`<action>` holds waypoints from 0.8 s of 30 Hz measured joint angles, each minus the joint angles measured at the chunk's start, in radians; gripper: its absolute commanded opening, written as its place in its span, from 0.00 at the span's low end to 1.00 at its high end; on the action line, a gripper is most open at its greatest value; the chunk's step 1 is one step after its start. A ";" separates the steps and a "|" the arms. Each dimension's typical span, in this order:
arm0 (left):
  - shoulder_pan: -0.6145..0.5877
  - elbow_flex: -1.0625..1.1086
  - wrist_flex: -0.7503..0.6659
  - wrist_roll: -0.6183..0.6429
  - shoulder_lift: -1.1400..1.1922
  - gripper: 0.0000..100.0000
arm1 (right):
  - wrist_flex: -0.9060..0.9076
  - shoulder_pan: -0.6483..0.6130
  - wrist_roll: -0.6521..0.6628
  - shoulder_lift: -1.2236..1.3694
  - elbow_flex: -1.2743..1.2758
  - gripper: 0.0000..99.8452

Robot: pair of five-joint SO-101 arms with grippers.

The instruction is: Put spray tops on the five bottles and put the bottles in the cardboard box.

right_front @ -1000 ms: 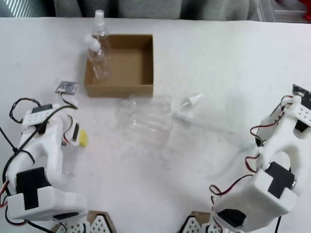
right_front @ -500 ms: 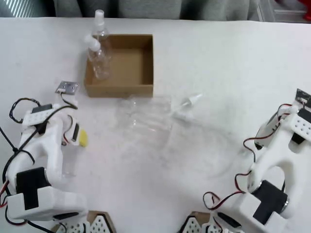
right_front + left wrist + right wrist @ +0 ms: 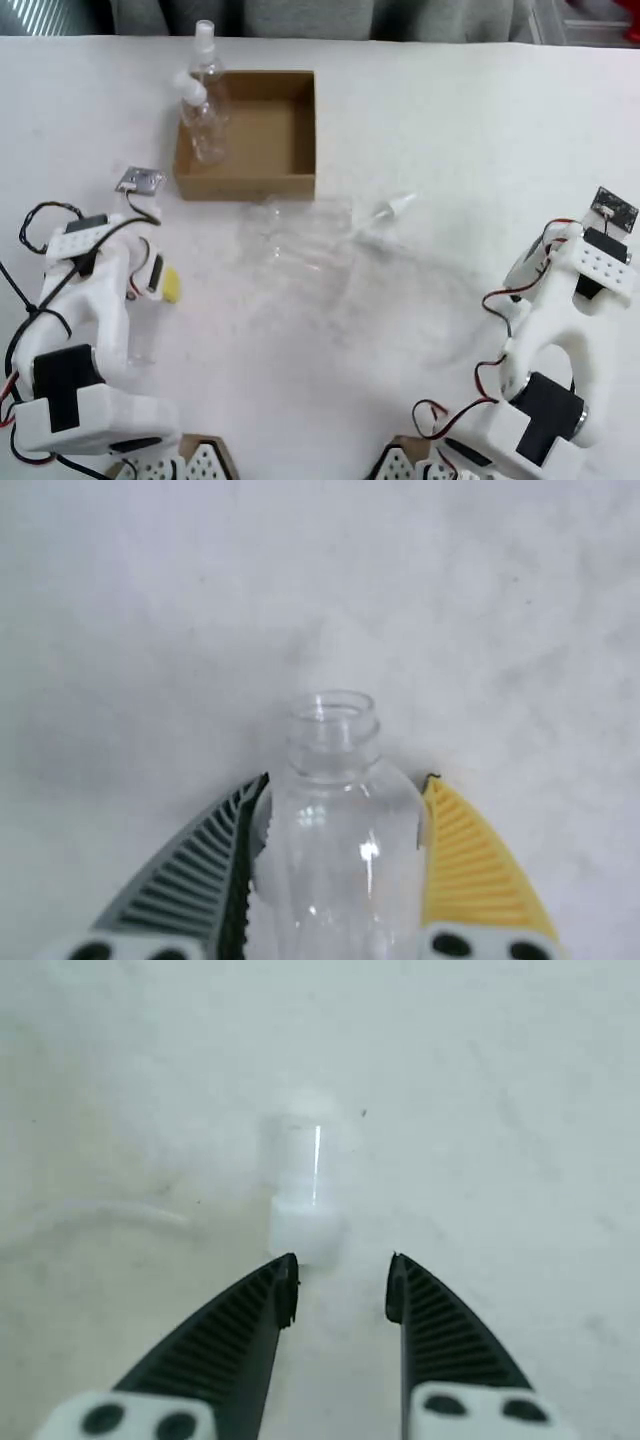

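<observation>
Both arms are built of white plastic shells with black motor blocks. The left arm (image 3: 95,300) carries a black cable (image 3: 40,208) and has one ribbed yellow finger (image 3: 470,865) and one ribbed grey finger (image 3: 185,885). The right arm (image 3: 560,330) has red and black wires (image 3: 505,340) and two black ribbed fingers (image 3: 235,1325).

Left arm (image 3: 95,300) near left, left tool (image 3: 340,780) clamped on a bottle (image 3: 335,830). Right arm (image 3: 555,330) near right, right tool (image 3: 340,1265) parted, pointing down.
</observation>
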 measured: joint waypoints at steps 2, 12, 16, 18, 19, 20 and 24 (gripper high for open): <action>0.000 0.000 0.002 0.000 0.000 0.04 | -0.008 0.000 -0.003 0.000 0.000 0.14; 0.000 0.000 0.002 0.000 0.000 0.04 | -0.011 -0.031 -0.071 0.000 0.000 0.20; 0.000 0.000 0.002 0.000 0.000 0.04 | -0.011 -0.058 -0.084 0.000 0.000 0.19; 0.000 0.000 0.002 0.000 0.000 0.04 | -0.037 -0.063 -0.084 0.018 0.000 0.18; 0.000 0.000 0.002 0.000 0.000 0.04 | -0.057 -0.063 -0.084 0.038 0.000 0.18; 0.000 0.000 0.002 0.000 0.000 0.04 | -0.074 -0.064 -0.084 0.061 0.000 0.18; 0.000 0.000 0.002 0.000 0.000 0.04 | -0.130 -0.064 -0.084 0.160 0.000 0.18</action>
